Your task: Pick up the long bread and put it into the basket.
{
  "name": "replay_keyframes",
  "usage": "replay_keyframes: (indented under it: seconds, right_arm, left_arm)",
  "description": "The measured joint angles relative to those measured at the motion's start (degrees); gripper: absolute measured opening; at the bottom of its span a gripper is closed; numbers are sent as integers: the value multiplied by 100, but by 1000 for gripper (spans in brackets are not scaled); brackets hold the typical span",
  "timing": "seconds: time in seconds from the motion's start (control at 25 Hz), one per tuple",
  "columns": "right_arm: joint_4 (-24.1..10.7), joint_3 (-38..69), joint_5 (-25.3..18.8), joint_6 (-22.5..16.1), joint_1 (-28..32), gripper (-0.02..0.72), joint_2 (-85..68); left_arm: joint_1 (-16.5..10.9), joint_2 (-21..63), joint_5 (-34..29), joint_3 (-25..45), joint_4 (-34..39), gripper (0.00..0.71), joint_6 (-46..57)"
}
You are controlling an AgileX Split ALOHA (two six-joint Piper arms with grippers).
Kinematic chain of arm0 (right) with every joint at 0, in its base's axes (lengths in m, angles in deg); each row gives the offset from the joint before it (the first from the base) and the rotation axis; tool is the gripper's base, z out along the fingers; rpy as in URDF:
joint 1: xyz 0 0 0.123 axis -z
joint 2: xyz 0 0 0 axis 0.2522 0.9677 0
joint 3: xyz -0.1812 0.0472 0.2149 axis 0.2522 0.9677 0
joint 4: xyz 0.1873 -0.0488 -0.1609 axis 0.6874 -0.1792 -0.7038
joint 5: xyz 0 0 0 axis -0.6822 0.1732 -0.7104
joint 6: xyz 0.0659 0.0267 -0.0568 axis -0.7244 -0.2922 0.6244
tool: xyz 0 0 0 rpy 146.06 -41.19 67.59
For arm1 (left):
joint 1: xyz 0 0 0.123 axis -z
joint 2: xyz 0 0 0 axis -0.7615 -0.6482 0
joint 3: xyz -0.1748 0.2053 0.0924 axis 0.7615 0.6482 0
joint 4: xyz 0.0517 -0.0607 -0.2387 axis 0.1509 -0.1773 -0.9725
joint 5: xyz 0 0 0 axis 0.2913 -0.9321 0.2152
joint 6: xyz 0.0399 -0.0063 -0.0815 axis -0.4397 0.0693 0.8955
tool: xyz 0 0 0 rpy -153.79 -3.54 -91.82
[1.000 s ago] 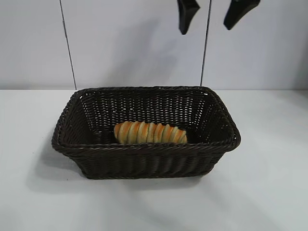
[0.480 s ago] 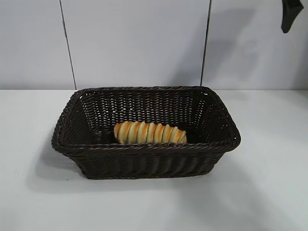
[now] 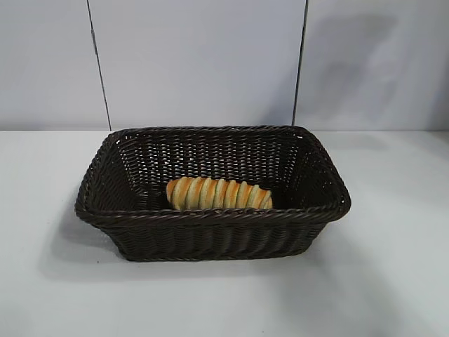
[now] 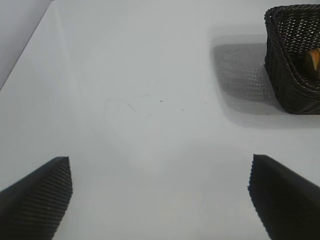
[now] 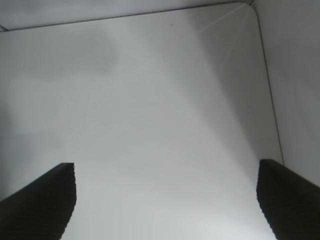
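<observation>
The long bread (image 3: 218, 194) is lying inside the basket (image 3: 210, 235), on its floor near the front wall, lengthwise along the long side. The basket is standing on the white tabletop (image 3: 393, 281), in the middle of the exterior view.

No fingers are being shown in the exterior view, so the bread is lying well apart from both grippers. The left gripper (image 4: 160, 197) is being held over bare tabletop, its fingers (image 4: 37, 197) spread wide with nothing between them; in its wrist view the basket is sitting far off at one corner of the frame, with a small orange sliver of the bread (image 4: 314, 59) showing over the rim. The right gripper (image 5: 167, 200) is likewise being held with its fingers (image 5: 42, 200) spread wide and nothing pinched; only bare tabletop and its far edge are being seen beyond them, and neither basket nor bread.

One bread and one basket are being counted, and two grippers, each with two dark ribbed fingers.

The lower side of the bread is being hidden behind the basket's front rim in the exterior view. In the left wrist view the basket is being cut off by the frame edge. Both arms themselves are staying out of sight.
</observation>
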Motion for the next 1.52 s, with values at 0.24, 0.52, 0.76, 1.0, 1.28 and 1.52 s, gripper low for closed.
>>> replay_keyframes:
  seconds: [0.24, 0.52, 0.76, 1.0, 1.28, 1.52]
  right_arm:
    - [69, 219, -57, -103, 0, 683, -1450]
    - [-97, 1821, -39, -108, 0, 683, -3684]
    - [-330, 3693, 471, -108, 0, 683, -6141]
    - [-344, 5276, 507, -121, 0, 683, -8154]
    - [-15, 6453, 211, -126, 0, 683, -9136]
    - [429, 7364, 224, -126, 0, 682, -9523]
  left_arm:
    - [0, 0, 0, 0, 0, 689, 0]
    - [0, 0, 5, 0, 0, 689, 0]
    - [0, 0, 5, 0, 0, 689, 0]
    - [0, 0, 5, 0, 0, 689, 0]
    - [0, 0, 5, 0, 0, 689, 0]
    - [0, 0, 5, 0, 0, 689, 0]
